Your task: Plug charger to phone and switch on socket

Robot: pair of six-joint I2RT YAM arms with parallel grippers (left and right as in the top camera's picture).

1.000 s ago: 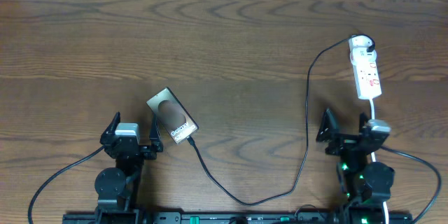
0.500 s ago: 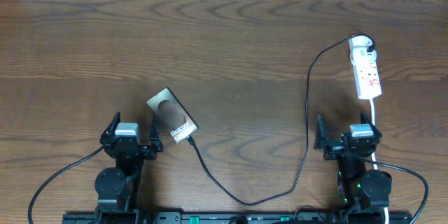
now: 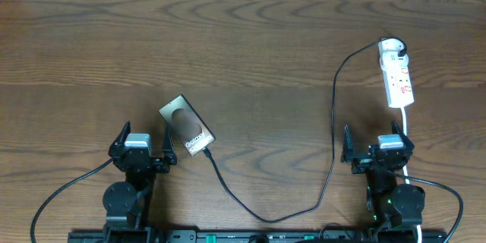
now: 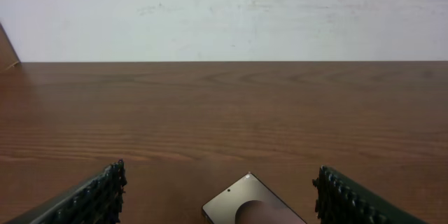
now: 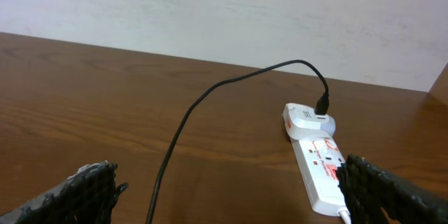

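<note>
The table (image 3: pixel 243 45) is dark brown wood with clear grain and a soft satin sheen. The phone (image 3: pixel 186 126) has a smooth, glossy face; the socket (image 3: pixel 397 76) is smooth white plastic, and the charger (image 3: pixel 334 121) cable is matt black. The left arm's fingers (image 4: pixel 91 197) are black, with a ribbed, dull surface.

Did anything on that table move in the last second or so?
Only the right pincer moved: it swung slightly to the robot's left, away from the white elongated power strip, and squared up, open and empty. The left pincer, the flat dark smartphone and the thin black charger cable stayed put.
</note>
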